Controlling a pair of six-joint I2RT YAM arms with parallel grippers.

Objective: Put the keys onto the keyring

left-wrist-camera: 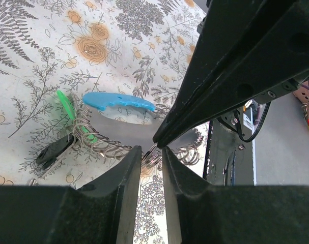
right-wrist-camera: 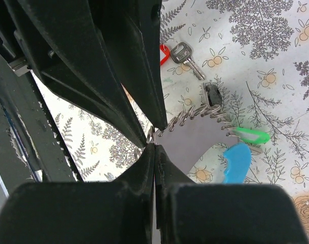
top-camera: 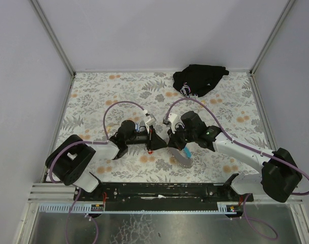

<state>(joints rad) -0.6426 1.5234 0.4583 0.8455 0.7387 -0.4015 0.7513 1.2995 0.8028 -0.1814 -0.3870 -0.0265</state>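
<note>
The keyring's grey strap hangs from my right gripper above the table, with a light-blue section, a green tag and several metal rings along its edge. My right gripper is shut on a small metal ring at the strap's end. My left gripper meets it head-on, jaws a narrow gap apart on either side of that ring. One of the keys, with a red tag, lies loose on the table just below the left fingers. The right gripper faces them.
A black cloth bundle lies at the back right of the floral table cover. Metal frame posts rise at the back corners. A black clip sits on the strap near the green tag.
</note>
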